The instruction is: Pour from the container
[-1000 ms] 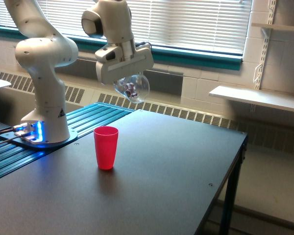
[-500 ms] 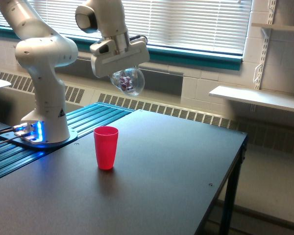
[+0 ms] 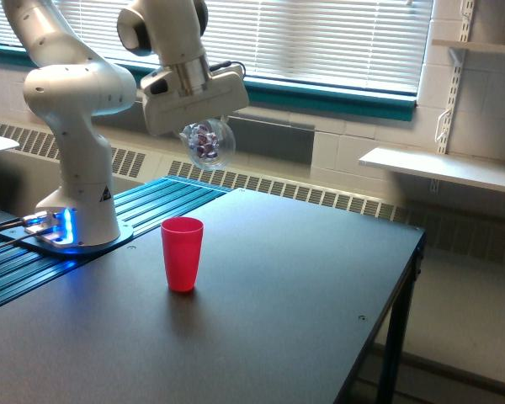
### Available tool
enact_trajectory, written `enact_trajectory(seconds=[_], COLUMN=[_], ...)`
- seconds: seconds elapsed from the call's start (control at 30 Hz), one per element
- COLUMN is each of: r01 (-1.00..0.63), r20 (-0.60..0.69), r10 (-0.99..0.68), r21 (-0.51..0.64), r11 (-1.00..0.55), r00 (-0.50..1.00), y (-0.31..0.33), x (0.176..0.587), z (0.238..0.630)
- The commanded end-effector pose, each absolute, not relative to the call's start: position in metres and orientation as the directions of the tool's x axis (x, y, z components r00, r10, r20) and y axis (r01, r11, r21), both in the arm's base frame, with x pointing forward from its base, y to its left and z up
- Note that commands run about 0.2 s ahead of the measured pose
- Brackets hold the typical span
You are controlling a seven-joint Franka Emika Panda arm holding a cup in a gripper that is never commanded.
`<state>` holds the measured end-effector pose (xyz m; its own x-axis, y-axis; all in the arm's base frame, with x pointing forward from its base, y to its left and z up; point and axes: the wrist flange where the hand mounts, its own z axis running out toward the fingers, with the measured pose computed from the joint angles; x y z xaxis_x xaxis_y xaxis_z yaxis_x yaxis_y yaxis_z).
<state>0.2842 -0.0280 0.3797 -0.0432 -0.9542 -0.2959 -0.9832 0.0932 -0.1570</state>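
The container (image 3: 208, 144) is a clear rounded mug hanging in the air, tipped on its side, with small dark pink pieces visible inside. My gripper (image 3: 198, 124) is shut on it from above, its white hand block just over the glass. The mug hangs well above the table, a little to the exterior view's right of the red cup (image 3: 182, 253). That cup stands upright on the dark table (image 3: 303, 311), mouth open.
The arm's white base (image 3: 80, 210) stands on a blue ribbed platform (image 3: 151, 202) at the exterior view's left. A window with blinds runs along the back wall. White shelves (image 3: 442, 168) hang at the right. The table's right edge drops off near a black leg (image 3: 396, 337).
The gripper with the clear mug has moved toward the exterior view's left and slightly up, now closer to being over the red cup. The cup has not moved.
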Motion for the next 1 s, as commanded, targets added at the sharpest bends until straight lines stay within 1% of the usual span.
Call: enact_trajectory(seconds=[0.03, 0.27, 0.4, 0.5, 0.83, 1.0], r01=[-0.987, -0.992, -0.991, -0.986, -0.976, -0.968], r20=[-0.296, -0.294, -0.303, -0.308, -0.361, -0.366], r10=[-0.951, -0.955, -0.952, -0.949, -0.919, -0.912], r21=[-0.105, -0.105, -0.106, -0.126, -0.089, -0.090], r11=[0.120, 0.075, 0.077, 0.111, 0.201, 0.235], r00=[-0.084, -0.041, -0.042, -0.068, -0.157, -0.187], y=[-0.040, -0.044, -0.041, -0.045, -0.047, -0.049], x=[0.274, 0.273, 0.275, 0.278, 0.281, 0.283], z=[0.360, 0.354, 0.349, 0.347, 0.318, 0.306])
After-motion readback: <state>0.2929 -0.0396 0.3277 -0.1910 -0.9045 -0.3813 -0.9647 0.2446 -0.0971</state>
